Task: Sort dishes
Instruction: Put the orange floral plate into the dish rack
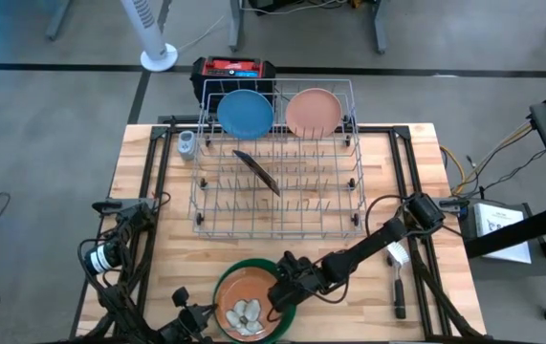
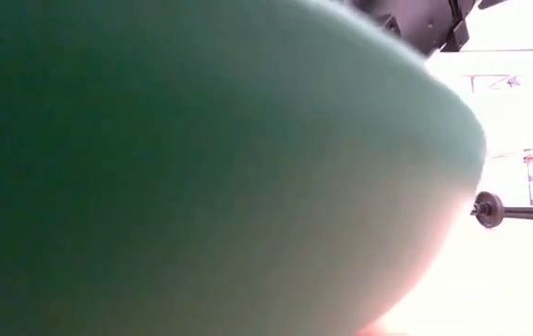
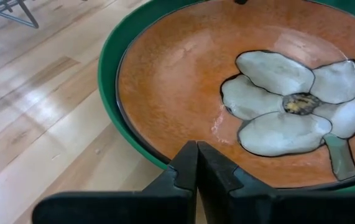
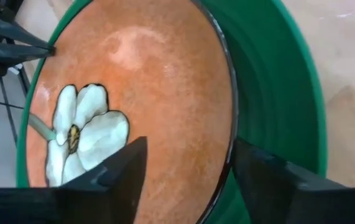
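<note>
The right gripper (image 4: pixel 186 168) reaches in over the near edge of the worktop (image 1: pixel 148 177), its two fingers parted and straddling the rim of the orange-brown plate (image 4: pixel 158 93): one finger sits over the plate's inner face, the other over the green plate (image 4: pixel 276 93) beneath it. The jaws stand apart with the rim in the gap; whether they already pinch it cannot be told. The orange-brown plate, painted with a white flower, lies inside the larger green plate, and both sit at the middle of the worktop's near edge.

The left gripper (image 3: pixel 196 168) is clenched, its fingertips pressed together on nothing, poised right at the green plate's rim on the side opposite the right gripper; whether it touches the rim is not clear.

The grey wire rack (image 1: pixel 277 186) stands across the middle of the worktop towards its far edge. A light blue plate (image 1: pixel 246 112) and a pale pink plate (image 1: pixel 313 112) stand upright side by side in its far row. A second dark plate (image 1: pixel 256 172) stands on edge among the rack's middle tines, seen almost edge-on. A spatula (image 1: pixel 399 277) with a white head and black handle lies near the worktop's right edge, towards the near corner
</note>
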### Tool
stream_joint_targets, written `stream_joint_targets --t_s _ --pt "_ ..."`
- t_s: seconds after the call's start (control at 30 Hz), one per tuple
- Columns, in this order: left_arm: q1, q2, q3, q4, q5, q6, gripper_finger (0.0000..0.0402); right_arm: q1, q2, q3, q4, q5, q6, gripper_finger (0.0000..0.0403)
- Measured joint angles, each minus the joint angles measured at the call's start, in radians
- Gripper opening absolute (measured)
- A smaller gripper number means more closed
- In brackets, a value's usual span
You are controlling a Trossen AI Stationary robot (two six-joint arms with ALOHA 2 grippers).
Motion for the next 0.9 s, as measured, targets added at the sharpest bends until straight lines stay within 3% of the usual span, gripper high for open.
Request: stream_joint_targets --t_s 0.37,0.9 --pt "0.002 0.001 -0.001 -0.001 0.001 -0.003 0.0000 -0.002 0.000 -0.016 -0.014 0.093 -0.007 0.0018" --pt "0.002 -0.018 0.110 -0.167 -0.010 0.050 0.0000 -0.005 -0.020 0.014 -0.057 0.103 -0.078 0.0001"
